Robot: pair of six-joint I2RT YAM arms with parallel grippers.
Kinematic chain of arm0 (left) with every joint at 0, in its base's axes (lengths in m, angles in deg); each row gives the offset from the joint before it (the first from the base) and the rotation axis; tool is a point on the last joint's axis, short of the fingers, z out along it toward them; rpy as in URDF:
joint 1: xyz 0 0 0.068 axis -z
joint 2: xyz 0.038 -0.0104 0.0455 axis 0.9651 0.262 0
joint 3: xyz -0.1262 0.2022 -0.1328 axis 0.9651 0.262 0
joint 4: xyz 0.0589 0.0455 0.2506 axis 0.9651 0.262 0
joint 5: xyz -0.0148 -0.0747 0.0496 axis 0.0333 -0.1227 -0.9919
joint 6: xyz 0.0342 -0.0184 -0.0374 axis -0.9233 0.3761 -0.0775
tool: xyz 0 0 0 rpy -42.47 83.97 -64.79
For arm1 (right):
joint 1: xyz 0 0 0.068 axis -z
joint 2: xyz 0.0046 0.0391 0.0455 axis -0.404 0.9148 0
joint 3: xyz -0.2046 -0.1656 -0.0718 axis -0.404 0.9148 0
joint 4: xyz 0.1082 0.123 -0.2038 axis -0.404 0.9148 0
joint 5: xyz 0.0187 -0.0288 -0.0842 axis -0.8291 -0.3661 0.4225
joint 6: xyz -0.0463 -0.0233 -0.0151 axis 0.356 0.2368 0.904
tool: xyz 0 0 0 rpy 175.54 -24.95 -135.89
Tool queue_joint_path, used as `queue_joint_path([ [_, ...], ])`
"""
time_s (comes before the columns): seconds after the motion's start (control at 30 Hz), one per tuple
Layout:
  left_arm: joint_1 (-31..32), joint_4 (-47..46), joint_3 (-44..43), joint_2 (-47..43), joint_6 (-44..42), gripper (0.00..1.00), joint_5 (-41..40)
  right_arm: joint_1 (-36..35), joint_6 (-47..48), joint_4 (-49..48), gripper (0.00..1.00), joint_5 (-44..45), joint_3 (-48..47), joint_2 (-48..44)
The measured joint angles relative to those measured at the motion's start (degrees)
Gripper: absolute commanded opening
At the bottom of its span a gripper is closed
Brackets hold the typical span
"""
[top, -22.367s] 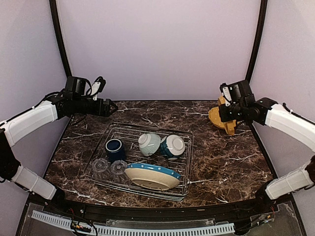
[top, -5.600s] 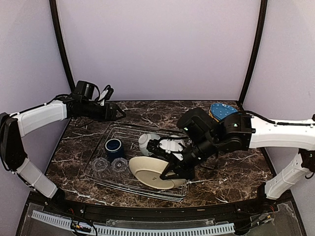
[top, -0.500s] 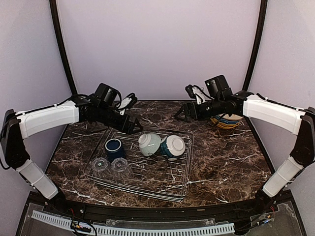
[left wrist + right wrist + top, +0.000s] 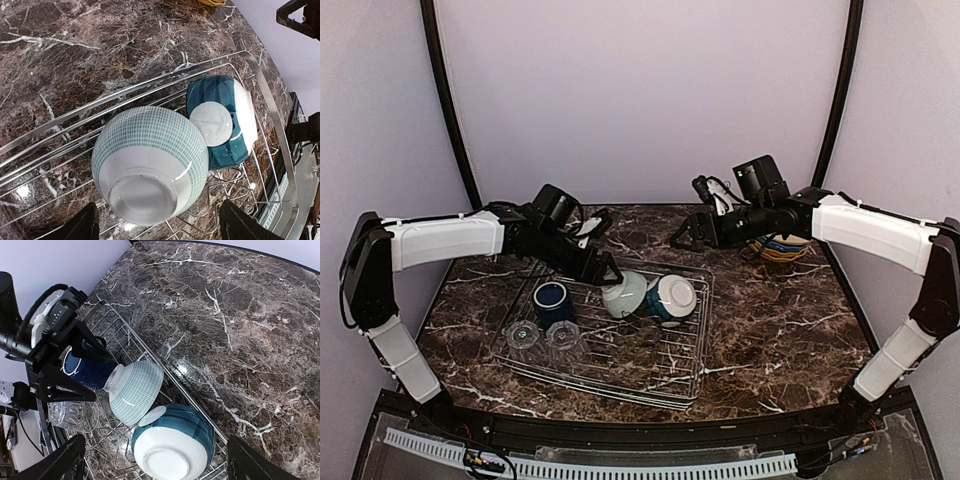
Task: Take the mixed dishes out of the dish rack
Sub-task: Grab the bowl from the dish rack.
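The dish rack (image 4: pixel 620 385) holds a pale checked bowl (image 4: pixel 623 293) and a teal bowl (image 4: pixel 671 298) lying on their sides, a dark blue mug (image 4: pixel 553 300) and two clear glasses (image 4: pixel 523 335) (image 4: pixel 562 337). My left gripper (image 4: pixel 603 268) is open just behind-left of the pale bowl. In the left wrist view its fingers (image 4: pixel 82 227) stand either side of that bowl's (image 4: pixel 150 160) foot, without touching. My right gripper (image 4: pixel 685 235) hangs open over the table behind the rack. In the right wrist view the teal bowl (image 4: pixel 175 445) lies between its fingertips, far below.
Several plates are stacked (image 4: pixel 780 247) at the back right of the marble table, under the right forearm. The rack's raised wire rim (image 4: pixel 265 95) runs close behind both bowls. The tent walls and poles close in the back and sides.
All the plates have left the rack and now lie stacked at back right. In the last half second my left gripper moved right and down to the pale bowl; the right one edged left.
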Motion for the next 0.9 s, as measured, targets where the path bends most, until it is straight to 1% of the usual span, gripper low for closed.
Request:
queue_joint_path([
  [0.13, 0.0, -0.5, 0.0, 1.5, 0.9, 0.77, 1.0, 0.0, 0.0, 0.0, 0.95, -0.1, 0.0, 0.0],
  [0.53, -0.2, -1.1, 0.0, 4.8, 2.5, 0.55, 2.8, -0.1, 0.0, -0.2, 0.95, -0.3, 0.3, 0.0],
  [0.7, -0.5, -1.1, 0.0, 4.8, 2.6, 0.54, 3.1, -0.3, 0.0, -0.4, 0.95, -0.5, 0.9, 0.0],
  [0.8, -0.5, -1.0, -0.2, 4.9, 2.6, 0.49, 3.4, -0.4, 0.0, -0.5, 0.95, -0.6, 1.0, 0.0],
  [0.9, -0.5, -1.0, -0.7, 5.3, 2.5, 0.42, 3.6, -0.4, 0.0, -0.5, 0.95, -0.7, 1.0, 0.0],
])
